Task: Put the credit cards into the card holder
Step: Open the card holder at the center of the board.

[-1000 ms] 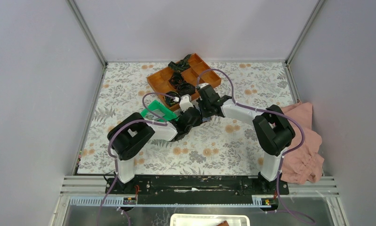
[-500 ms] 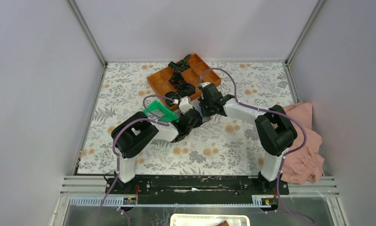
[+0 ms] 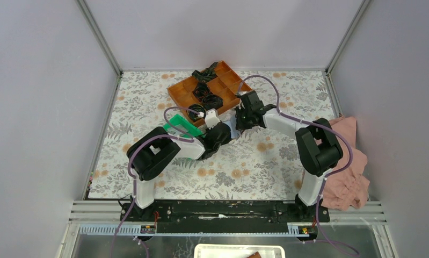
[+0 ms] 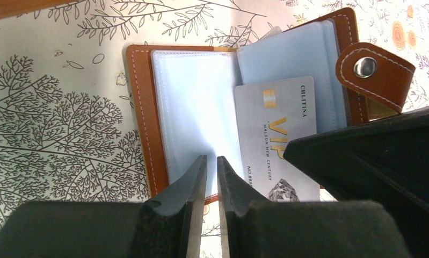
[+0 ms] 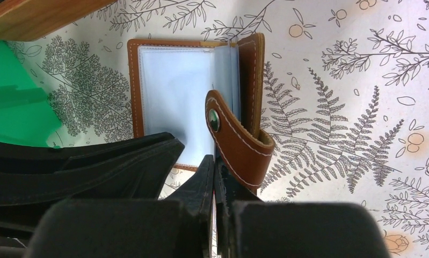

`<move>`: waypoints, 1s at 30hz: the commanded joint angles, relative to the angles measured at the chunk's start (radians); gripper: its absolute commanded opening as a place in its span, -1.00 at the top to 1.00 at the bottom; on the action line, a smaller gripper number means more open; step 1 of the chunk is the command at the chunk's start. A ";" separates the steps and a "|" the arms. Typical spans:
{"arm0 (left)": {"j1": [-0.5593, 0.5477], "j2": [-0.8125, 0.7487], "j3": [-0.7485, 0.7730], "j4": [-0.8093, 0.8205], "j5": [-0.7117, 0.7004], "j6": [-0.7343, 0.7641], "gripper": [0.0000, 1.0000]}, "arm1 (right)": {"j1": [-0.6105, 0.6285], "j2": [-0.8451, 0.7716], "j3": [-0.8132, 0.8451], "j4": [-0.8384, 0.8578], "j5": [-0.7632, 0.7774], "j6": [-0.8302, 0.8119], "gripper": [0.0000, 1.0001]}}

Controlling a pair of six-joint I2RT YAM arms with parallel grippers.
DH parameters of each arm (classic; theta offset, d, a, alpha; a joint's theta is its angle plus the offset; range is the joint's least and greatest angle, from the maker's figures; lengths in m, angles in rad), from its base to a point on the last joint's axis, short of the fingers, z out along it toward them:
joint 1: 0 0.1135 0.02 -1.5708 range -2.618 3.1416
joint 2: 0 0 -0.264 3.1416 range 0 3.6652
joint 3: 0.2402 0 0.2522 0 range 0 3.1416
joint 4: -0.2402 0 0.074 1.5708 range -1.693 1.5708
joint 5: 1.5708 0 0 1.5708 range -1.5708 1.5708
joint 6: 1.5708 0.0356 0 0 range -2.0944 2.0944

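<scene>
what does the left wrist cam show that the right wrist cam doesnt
Only the left wrist view: a silver VIP credit card lying on the right side of the open card holder, and the left gripper, fingers a narrow gap apart at the holder's near edge.
Only the right wrist view: the green tray, and the right gripper, shut, close by the snap tab.
Both: the card holder, its clear sleeves, the snap tab, an edge of the orange tray, and the floral table cover.

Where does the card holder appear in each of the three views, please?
Top external: card holder centre, between the arms, mostly hidden.
Left wrist: card holder open, upper middle.
Right wrist: card holder open, upper left of centre.
Shared landmark: orange tray just beyond it.
</scene>
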 commanded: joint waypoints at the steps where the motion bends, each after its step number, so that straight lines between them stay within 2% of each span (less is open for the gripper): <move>1: 0.014 0.002 0.004 -0.129 -0.053 0.032 0.60 | -0.029 -0.015 -0.014 -0.015 -0.048 0.007 1.00; 10: 0.028 -0.005 0.016 -0.203 -0.083 0.062 0.60 | -0.079 0.013 -0.010 0.007 -0.089 0.016 1.00; 30: 0.035 0.089 0.096 -0.312 -0.042 0.077 0.59 | -0.193 0.090 0.003 0.074 -0.251 0.057 1.00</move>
